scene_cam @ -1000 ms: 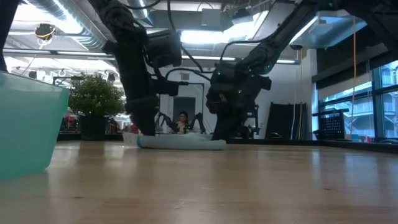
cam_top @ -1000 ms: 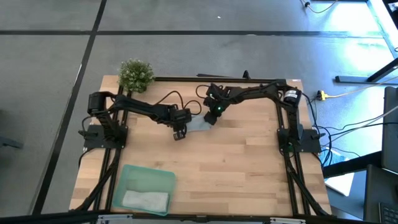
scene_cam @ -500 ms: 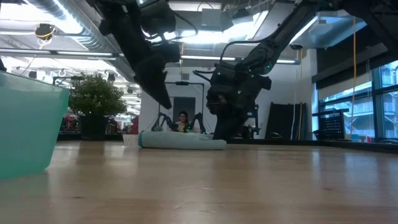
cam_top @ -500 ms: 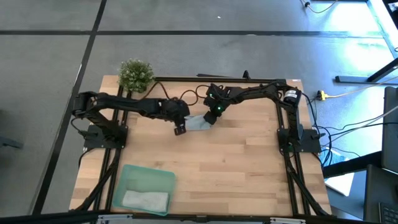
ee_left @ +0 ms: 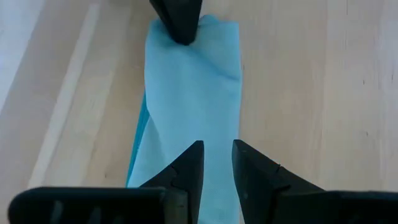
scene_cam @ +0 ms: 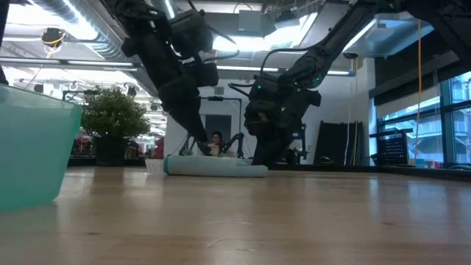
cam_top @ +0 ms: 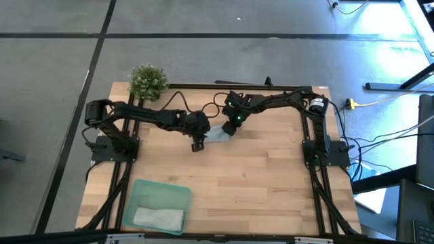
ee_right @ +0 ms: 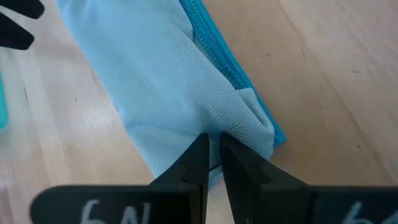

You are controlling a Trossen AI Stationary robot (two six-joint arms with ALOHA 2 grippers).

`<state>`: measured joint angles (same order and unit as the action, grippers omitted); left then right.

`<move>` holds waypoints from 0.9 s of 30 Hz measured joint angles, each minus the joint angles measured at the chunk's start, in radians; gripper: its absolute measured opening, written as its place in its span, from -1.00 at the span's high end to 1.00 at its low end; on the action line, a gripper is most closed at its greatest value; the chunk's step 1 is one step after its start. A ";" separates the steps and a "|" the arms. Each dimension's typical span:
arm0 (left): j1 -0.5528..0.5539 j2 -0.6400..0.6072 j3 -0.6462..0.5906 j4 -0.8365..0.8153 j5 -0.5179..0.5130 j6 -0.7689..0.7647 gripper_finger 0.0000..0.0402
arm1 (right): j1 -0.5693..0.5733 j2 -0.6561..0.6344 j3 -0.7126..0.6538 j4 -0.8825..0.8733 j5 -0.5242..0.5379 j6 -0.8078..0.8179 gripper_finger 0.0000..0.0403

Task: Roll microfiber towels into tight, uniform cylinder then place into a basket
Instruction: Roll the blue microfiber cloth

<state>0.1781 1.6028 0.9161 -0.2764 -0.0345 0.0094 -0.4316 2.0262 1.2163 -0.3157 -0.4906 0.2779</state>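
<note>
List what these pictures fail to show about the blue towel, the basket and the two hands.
- Blue towel: whether it is rolled or only folded flat; high view too small, low view edge-on, wrist views show only its top.
- Right hand: whether it pinches the towel; its own fingers cover the contact.
- Left hand: whether it touches the cloth; wrist view looks straight along the fingers.
- Basket: whether the pale towel inside is rolled; too small in the high view, and the low-view edge cuts it off.

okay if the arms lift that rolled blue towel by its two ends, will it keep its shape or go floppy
Probably floppy: the blue towel is soft, creased cloth, so its middle would likely sag. It looks thin and light. The roll lies rather flat with loose hemmed layers showing, so it may unroll if the right end effector lets go.
</note>
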 joint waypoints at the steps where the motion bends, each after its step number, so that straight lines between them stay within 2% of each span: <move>1: 0.001 0.000 0.000 -0.001 0.000 0.000 0.60 | 0.000 0.000 0.000 0.000 0.001 0.003 0.77; 15: 0.003 0.000 0.000 -0.008 0.000 -0.052 0.60 | 0.000 0.001 0.000 0.013 0.001 0.005 0.77; 27: 0.003 0.000 0.001 -0.050 0.000 -0.029 0.60 | 0.000 0.001 0.000 0.013 0.001 0.005 0.77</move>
<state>0.1814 1.6032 0.9173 -0.3266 -0.0341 -0.0199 -0.4316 2.0274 1.2160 -0.3027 -0.4896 0.2833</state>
